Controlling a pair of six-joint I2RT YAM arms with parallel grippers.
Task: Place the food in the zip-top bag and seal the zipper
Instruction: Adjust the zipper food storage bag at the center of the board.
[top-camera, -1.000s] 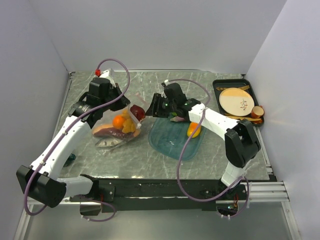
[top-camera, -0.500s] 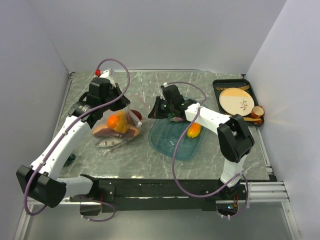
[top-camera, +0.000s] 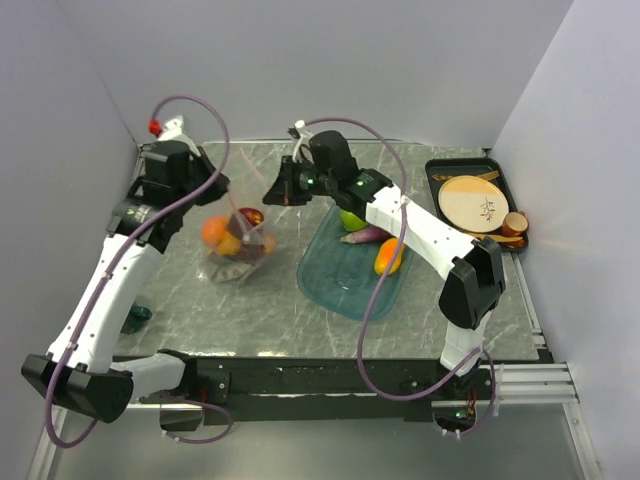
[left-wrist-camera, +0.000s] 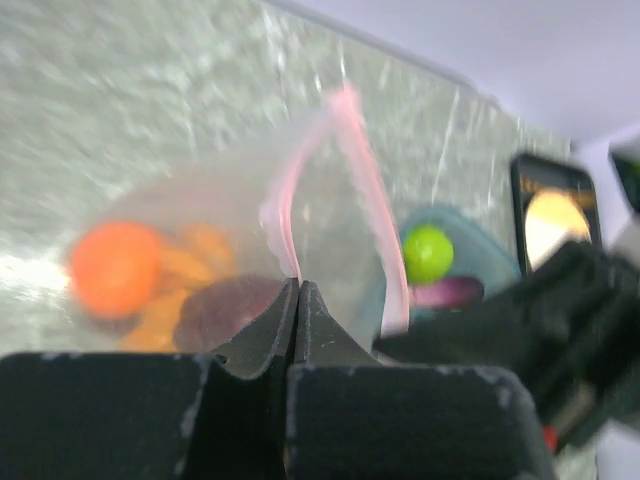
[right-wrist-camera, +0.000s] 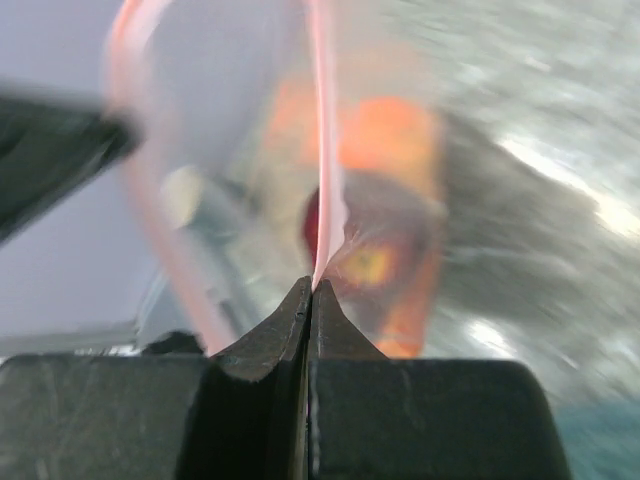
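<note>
The clear zip-top bag (top-camera: 226, 258) hangs between my two grippers above the left half of the table. Its pink zipper (top-camera: 254, 172) stands open in a loop (left-wrist-camera: 372, 200). My left gripper (top-camera: 221, 192) (left-wrist-camera: 297, 285) is shut on one side of the strip. My right gripper (top-camera: 272, 193) (right-wrist-camera: 312, 285) is shut on the other side (right-wrist-camera: 322, 150). Inside the bag sit an orange (top-camera: 214, 230) (left-wrist-camera: 115, 268), a dark red apple (top-camera: 251, 216) (right-wrist-camera: 314, 225) and orange-yellow bits. A green lime (top-camera: 352, 220) (left-wrist-camera: 428, 253), a purple slice (top-camera: 364, 236) and an orange-yellow piece (top-camera: 388, 257) lie outside on the teal tray (top-camera: 340, 280).
A black tray (top-camera: 437, 172) with a beige plate (top-camera: 472, 200) and a cup stands at the far right. A small dark teal object (top-camera: 136, 318) lies by the left wall. White walls close in the left, back and right sides.
The right gripper let the apple into the bag, then shut on the zipper strip. Both arms have lifted the bag up and toward the back, and its mouth is pulled wider.
</note>
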